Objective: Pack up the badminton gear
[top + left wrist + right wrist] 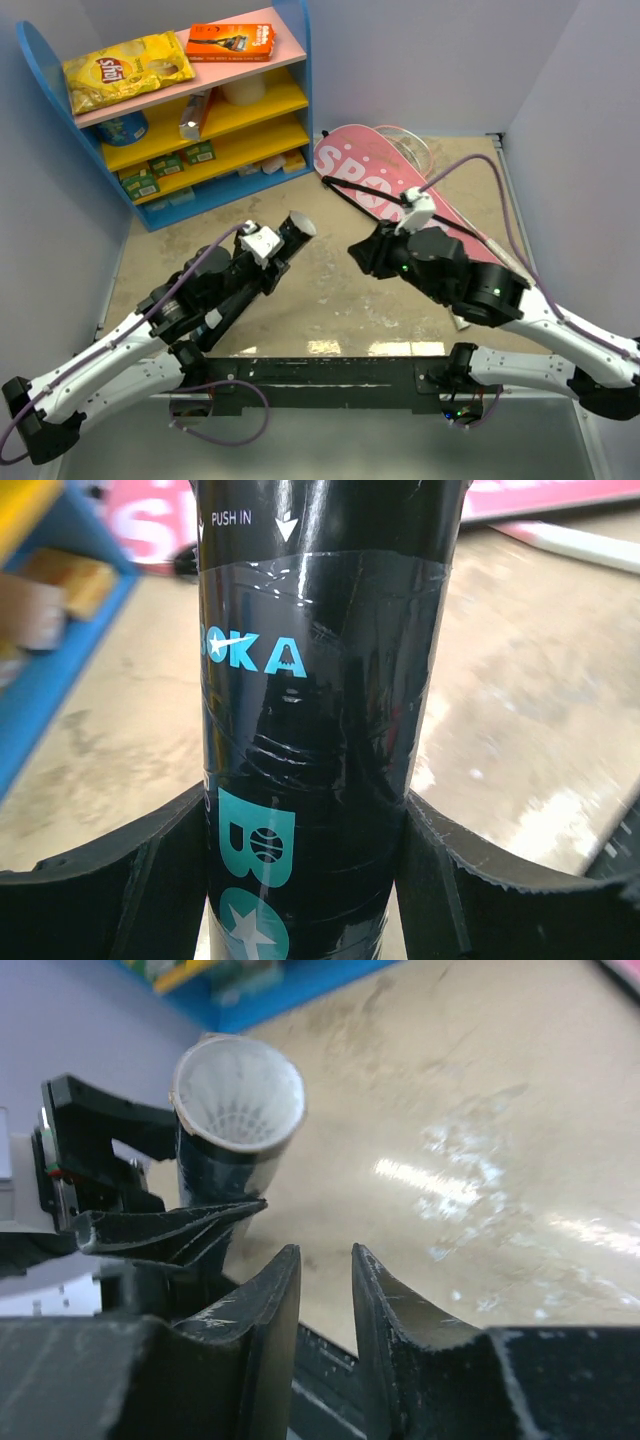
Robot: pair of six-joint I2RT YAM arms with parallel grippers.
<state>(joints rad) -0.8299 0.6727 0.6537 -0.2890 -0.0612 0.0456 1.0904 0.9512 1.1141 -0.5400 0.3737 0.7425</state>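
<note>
Only right wrist shows shuttlecock (240, 1105) in tube (320, 730), left jaws gripping it, right jaws parted

Black tube (320, 730): glossy, teal lettering, white "PUSH IN" arrow, clear tape wrapped round it. Clamped in my left gripper (305, 830), tilted, open mouth pointing up-right, centre-left of top view. White shuttlecock (240, 1100) nested inside mouth. Pink SPORT cover (352, 160): black edging, lying flat, upper right of top view.
</note>
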